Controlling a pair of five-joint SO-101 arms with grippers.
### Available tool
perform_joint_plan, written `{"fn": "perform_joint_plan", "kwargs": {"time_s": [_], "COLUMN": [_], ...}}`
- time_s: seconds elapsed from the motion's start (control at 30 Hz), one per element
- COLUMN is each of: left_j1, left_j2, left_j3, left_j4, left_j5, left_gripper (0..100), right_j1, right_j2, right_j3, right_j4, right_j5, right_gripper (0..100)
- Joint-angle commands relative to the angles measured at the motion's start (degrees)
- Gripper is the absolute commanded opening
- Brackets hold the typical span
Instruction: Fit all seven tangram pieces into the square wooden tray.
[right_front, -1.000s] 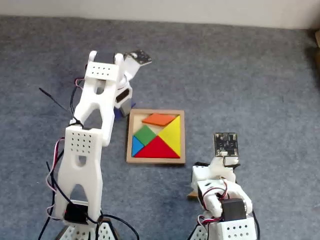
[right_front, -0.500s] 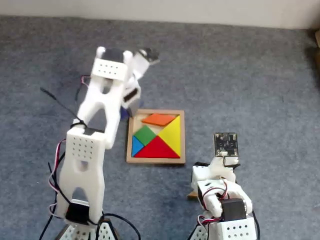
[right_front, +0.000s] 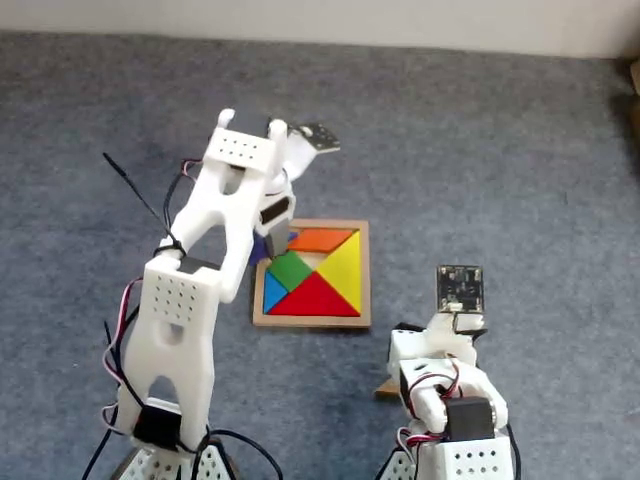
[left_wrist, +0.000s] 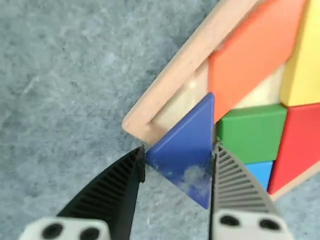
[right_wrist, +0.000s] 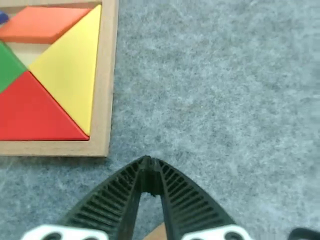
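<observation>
**Wooden tray with five pieces seated, a sixth in the left gripper**

Wooden and square, the tray (right_front: 310, 322) lies on grey carpet (right_front: 500, 150), and every place below is given from it. One tray, two arms and six tangram pieces can be counted for certain.

Five pieces sit inside the tray:
- One orange parallelogram (right_front: 318, 239) lies along the far rim.
- One large yellow triangle (right_front: 345, 268) lies against the rim on the right arm's side.
- One large red triangle (right_front: 315, 298) lies along the near rim.
- One green square (right_front: 289, 270) sits near the middle.
- One small light blue triangle (right_front: 271, 292) is in the near corner on the left arm's side.

The sixth piece, a dark blue triangle (left_wrist: 187, 147), is over the tray's far corner on the left arm's side. Its point reaches over the bare wood beside the orange parallelogram, and one edge runs along the green square. Whether it rests on the tray or hangs just above it cannot be told.

The left gripper (left_wrist: 178, 150) is part-way open, one finger pressed to each side of the dark blue triangle, so it has hold of that piece.

The right gripper (right_wrist: 149, 162) is over the carpet just off the tray's near rim, by the corner where red meets yellow. Its fingertips are closed together on nothing. A small orange-brown sliver (right_wrist: 159, 232) shows beneath it, too hidden to identify.
</observation>
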Motion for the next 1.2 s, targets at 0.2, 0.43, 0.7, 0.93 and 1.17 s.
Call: {"fn": "perform_joint_plan", "kwargs": {"time_s": [0.2,0.43,0.7,0.93,1.17], "left_j1": [1.63,2.15,-1.71,-3.3,-3.3], "left_j2": [-3.74,-5.32,-12.35,-12.79,-12.79], "left_j3": [-0.66,-3.12,-5.32,1.19,11.91], "left_j4": [-2.55,-1.58,0.26,-0.09,-8.44], "left_j5": [8.53,8.79,8.7,8.35,8.26], "left_gripper": [29,28,23,23,23], "right_j1": [0.66,0.66,0.66,0.66,0.66], "right_j2": [-0.31,-0.31,-0.31,-0.31,-0.31], "right_j3": [6.9,6.9,6.9,6.9,6.9], "right_j4": [0.04,0.04,0.04,0.04,0.04], "right_j5": [0.44,0.44,0.44,0.44,0.44], "right_gripper": [0.5,0.5,0.5,0.5,0.5]}}
